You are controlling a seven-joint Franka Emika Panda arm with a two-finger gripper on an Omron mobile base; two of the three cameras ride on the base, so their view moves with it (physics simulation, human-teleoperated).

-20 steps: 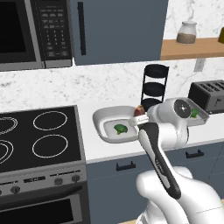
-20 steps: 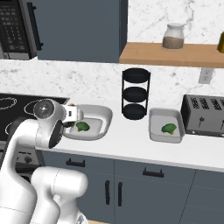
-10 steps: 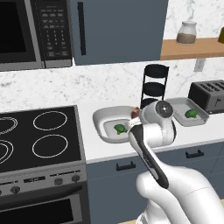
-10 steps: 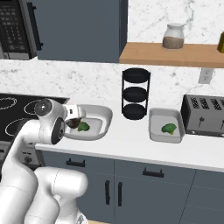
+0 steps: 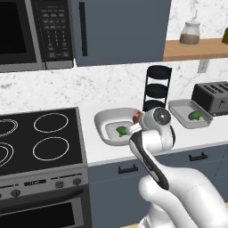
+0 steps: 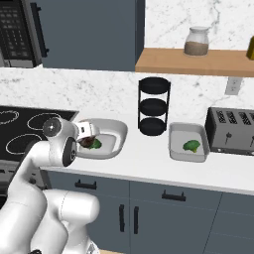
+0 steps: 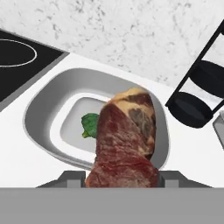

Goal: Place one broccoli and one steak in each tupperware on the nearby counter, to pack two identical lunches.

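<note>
— White counter [image 6: 149, 163] carries the oval tupperware [image 6: 116, 136]; the arm hides part of it.
— And closer in?
— Gripper [image 7: 124, 177] clamped on a steak [image 7: 127, 144] above it, seemingly not touching; broccoli [image 7: 90, 124] half-hidden behind.

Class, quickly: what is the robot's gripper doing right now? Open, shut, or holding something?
Gripper: shut on the steak, held above the oval tupperware that has broccoli in it.

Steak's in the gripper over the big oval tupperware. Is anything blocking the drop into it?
Nothing visible does. The steak hangs in the gripper above the oval tupperware, whose only contents are a broccoli on its floor, with bare floor beside it.
</note>
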